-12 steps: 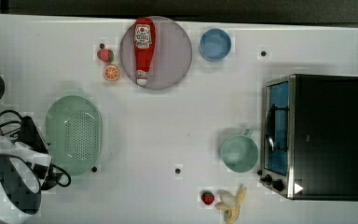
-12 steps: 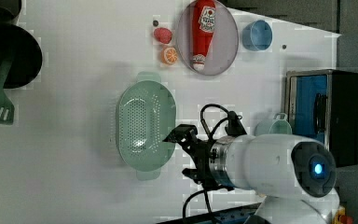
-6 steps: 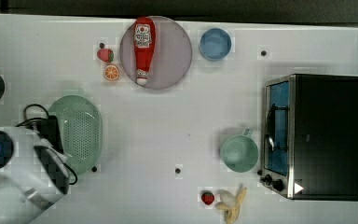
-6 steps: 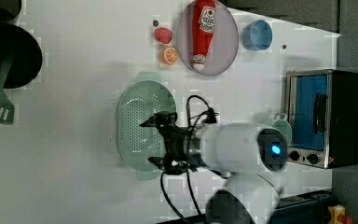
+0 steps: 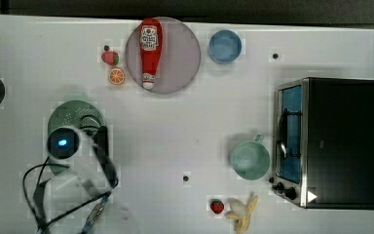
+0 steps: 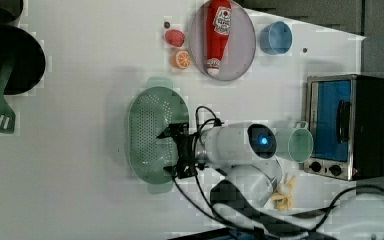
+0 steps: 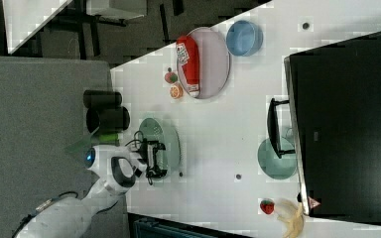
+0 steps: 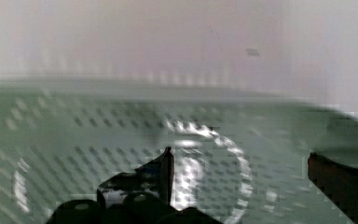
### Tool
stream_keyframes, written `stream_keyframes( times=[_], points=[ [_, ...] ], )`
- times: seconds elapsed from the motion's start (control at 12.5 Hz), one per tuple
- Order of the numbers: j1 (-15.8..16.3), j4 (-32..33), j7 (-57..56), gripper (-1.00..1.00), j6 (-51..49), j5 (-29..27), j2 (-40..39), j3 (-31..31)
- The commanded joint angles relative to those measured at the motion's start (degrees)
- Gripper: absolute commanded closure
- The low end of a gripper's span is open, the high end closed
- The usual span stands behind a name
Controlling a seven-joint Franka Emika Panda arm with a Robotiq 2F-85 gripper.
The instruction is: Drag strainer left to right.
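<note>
The pale mint-green oblong plastic strainer (image 6: pixel 152 135) with its many small holes lies on the white desk (image 6: pixel 80 165) directly under the black two-fingered gripper (image 6: pixel 176 150); in the left view the gripper hangs over the strainer's rim on the left view's right side, its jaws spread wide apart and holding nothing; the wrist view looks straight into the perforated bowl (image 8: pixel 121 135), with one dark finger (image 8: pixel 165 172) over the holes and the other (image 8: pixel 340 179) near the rim, which suggests both are over the inside of the bowl, though contact cannot be told.

Going on from the gripper toward the left view's right, the bare white desk comes first; beyond it stands the round mint-green mug (image 6: pixel 296 144) with a handle, and beyond that the dark toaster oven (image 6: pixel 347 125) with a blue glass door; a peeled banana (image 6: pixel 283 192) lies beyond the gripper too, nearer the desk's edge.

To do the step well, I judge the gripper should settle lower so one finger sits inside the wall and one outside, then close firmly on the rim; the drag should be slow and level, keeping the strainer flat on the desk so it neither tips nor pivots about the single grip; the path should stop short of the mug.
</note>
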State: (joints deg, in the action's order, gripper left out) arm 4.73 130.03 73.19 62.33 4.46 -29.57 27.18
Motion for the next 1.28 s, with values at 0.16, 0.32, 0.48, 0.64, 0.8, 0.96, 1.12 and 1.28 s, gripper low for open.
stream_keyframes(
  times=[0.16,0.32,0.48,0.64,0.8,0.96,1.12,1.28],
  points=[
    [2.18,-2.1,2.85,-1.0,3.09,-1.34,-0.24,-1.38],
    [2.44,-1.86,2.69,-1.0,3.32,-1.21,-0.18,-2.24],
    [2.32,-1.15,2.7,-1.0,3.35,-0.5,0.16,-3.34],
    [1.9,-0.41,2.63,-1.0,3.35,-0.17,0.97,-4.83],
    [1.1,0.8,2.24,-1.0,3.37,0.12,2.23,-6.08],
    [-0.18,2.31,2.23,-1.0,3.38,0.55,3.62,-7.24],
    [-1.72,3.73,1.5,-1.0,3.39,0.58,4.5,-8.07],
    [-3.39,4.63,-1.01,-1.0,3.42,0.59,5.1,-8.9]
  ],
)
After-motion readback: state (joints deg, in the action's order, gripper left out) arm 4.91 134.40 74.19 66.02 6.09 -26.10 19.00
